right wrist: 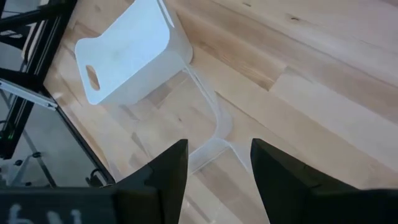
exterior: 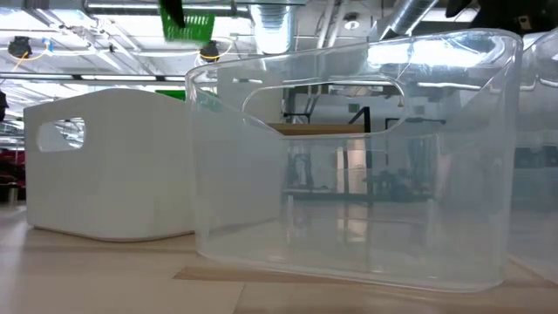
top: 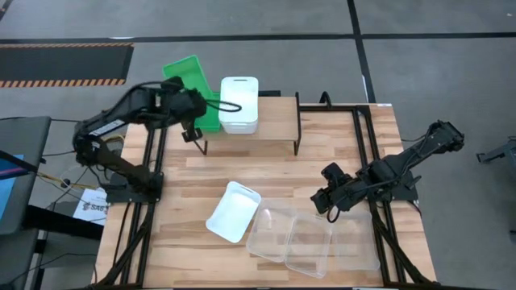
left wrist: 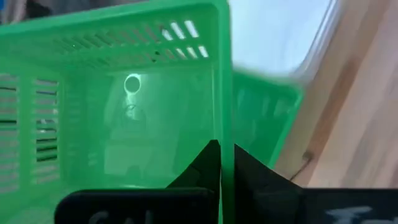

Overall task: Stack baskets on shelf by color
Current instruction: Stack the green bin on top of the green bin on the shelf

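Keep the tilted green basket [top: 192, 80] level and square over the green stack [top: 211, 114] at the shelf's [top: 270, 121] left end before lowering. The left gripper [left wrist: 222, 163] pinches its wall, arm reaching over the table's far-left corner. The right gripper [right wrist: 217, 163], fingers apart, hovers above clear baskets [top: 310, 238] near the front edge, seemingly idle.

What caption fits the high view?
Left tool holds a green basket over the shelf beside a white basket; right tool open.
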Robot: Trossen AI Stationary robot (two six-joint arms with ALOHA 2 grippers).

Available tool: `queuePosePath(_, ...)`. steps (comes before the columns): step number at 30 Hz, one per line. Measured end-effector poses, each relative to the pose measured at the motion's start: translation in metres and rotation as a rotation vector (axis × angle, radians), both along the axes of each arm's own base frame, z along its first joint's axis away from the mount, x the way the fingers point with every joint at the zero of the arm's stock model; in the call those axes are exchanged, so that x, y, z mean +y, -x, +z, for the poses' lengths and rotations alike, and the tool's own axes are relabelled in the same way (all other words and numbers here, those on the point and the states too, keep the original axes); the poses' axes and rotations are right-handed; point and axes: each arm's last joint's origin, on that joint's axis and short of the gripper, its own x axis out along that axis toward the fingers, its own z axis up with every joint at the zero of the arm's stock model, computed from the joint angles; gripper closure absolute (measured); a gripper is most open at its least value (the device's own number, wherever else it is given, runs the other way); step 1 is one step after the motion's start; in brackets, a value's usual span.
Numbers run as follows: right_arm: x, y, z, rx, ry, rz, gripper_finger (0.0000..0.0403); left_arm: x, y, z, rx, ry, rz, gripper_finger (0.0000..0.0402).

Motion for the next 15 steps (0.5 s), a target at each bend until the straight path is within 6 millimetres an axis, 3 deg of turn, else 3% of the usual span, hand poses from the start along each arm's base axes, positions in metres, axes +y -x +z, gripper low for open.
queuePosePath(8,-0.002,-0.001,0.0,-0.001,0.006,-0.001,0.0202,0.046,-0.005,-0.05,0.139,0.141,-0.024,0.0401)
queuePosePath(15,-0.002,-0.001,0.0,-0.001,0.006,0.0,0.0202,0.061,-0.004,-0.063,0.16,0.201,-0.154,0.0401)
